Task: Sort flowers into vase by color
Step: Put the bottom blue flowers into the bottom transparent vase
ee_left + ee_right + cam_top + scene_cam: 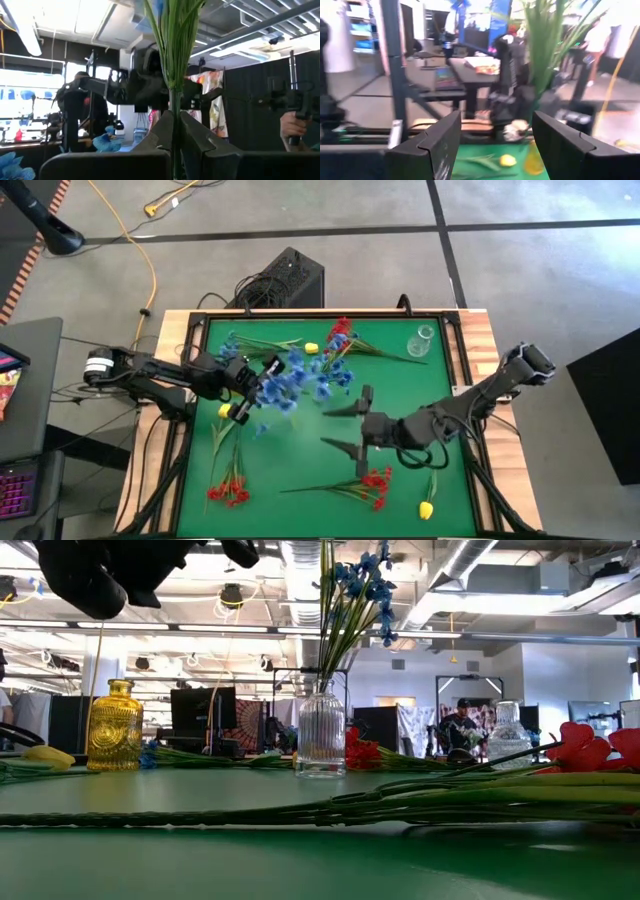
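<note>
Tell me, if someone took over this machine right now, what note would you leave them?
Left gripper: shut on a blue flower stem, held high, left of the clear ribbed vase mid-mat.
Right gripper: open, empty, beside that vase.
Done: blue flowers bunched in the ribbed vase.
Left: red sprigs and and a yellow bud on the near mat; more red and yellow at the far edge. Yellow vase and second clear vase appear empty.

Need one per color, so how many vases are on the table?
3 in the low view: a yellow vase left, a ribbed clear vase centre holding blue flowers, a second clear vase right.
</note>
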You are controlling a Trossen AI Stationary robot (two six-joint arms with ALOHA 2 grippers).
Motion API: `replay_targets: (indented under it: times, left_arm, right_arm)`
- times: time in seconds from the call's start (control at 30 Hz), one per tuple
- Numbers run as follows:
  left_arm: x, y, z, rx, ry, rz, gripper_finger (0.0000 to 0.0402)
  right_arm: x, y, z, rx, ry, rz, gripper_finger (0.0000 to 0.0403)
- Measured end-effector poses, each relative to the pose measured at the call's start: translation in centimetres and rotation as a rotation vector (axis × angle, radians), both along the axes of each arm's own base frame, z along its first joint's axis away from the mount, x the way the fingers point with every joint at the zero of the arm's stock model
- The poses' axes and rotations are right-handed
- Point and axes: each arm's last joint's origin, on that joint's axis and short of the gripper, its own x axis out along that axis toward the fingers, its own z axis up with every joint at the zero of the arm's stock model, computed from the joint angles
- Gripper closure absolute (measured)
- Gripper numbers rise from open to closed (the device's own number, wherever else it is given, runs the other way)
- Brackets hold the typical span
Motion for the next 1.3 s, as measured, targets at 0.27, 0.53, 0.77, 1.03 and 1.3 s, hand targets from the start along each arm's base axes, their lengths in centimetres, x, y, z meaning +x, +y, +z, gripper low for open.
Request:
replay_targets:
  times: [0.27,0.53,0.77,1.03,1.3]
  left_arm:
    - [0.1,0.2,0.0,-0.04,-0.003,0.06,0.0402]
    - [0.2,0.5,0.0,-0.047,-0.016,0.169,0.0402]
    - [0.8,0.7,0.3,-0.034,0.006,0.21,0.0402]
    - [0.7,1.6,0.5,-0.055,-0.015,0.283,0.0401]
    - [0.6,2.4,0.4,-0.066,-0.004,0.313,0.0401]
  right_arm:
    - [1.7,-4.6,1.5,-0.037,0.035,-0.139,0.0132]
    - [2.8,-7.6,1.3,0.004,0.046,-0.096,0.0132]
    - [3.2,-9.8,1.0,0.044,0.069,-0.105,0.0132]
    - [3.3,-9.7,0.9,0.038,0.077,-0.046,0.0132]
    - [3.6,-11.9,1.0,0.025,0.065,-0.102,0.0132]
